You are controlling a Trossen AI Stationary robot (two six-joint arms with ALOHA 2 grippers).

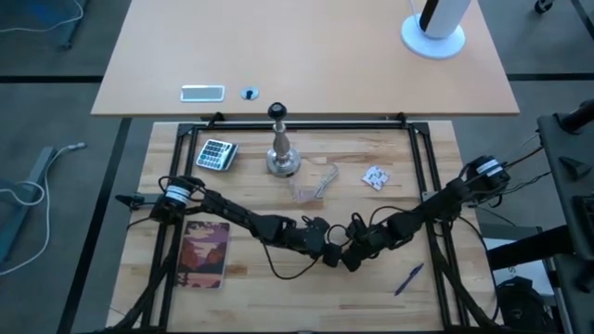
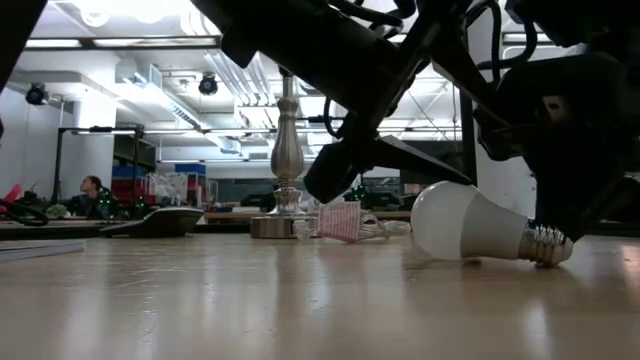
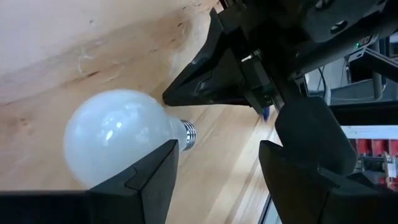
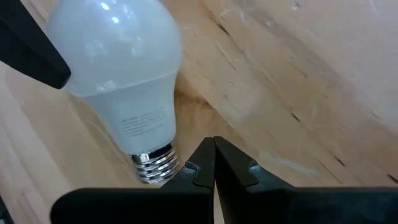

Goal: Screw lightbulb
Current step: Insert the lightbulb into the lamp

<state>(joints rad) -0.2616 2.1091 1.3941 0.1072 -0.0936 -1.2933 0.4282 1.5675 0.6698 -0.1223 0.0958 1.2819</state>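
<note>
The white frosted lightbulb (image 2: 468,230) lies on its side on the wooden table, its grey screw base (image 2: 546,245) toward the table's right. My left gripper (image 3: 217,149) is open just over it; one finger (image 3: 146,177) stands by the round glass and the screw base shows in the gap. My right gripper (image 4: 214,146) is shut, its tips right beside the screw base. In the high view both grippers (image 1: 339,250) meet at the table's middle and cover the bulb. The silver lamp stand (image 1: 281,148) stands upright farther back. My left gripper has one finger (image 3: 146,177) in front of the bulb's round glass (image 3: 112,134); I cannot tell whether it touches. My right gripper's shut fingertips (image 4: 199,165) come slanting down from the table's right, next to the screw base (image 4: 155,167); whether they touch it I cannot tell.
A calculator (image 1: 216,154) lies left of the lamp stand, with clear plastic wrap (image 1: 313,181) and a small white packet (image 1: 375,176) to its right. A picture book (image 1: 204,253) lies near left and a blue pen (image 1: 408,278) near right.
</note>
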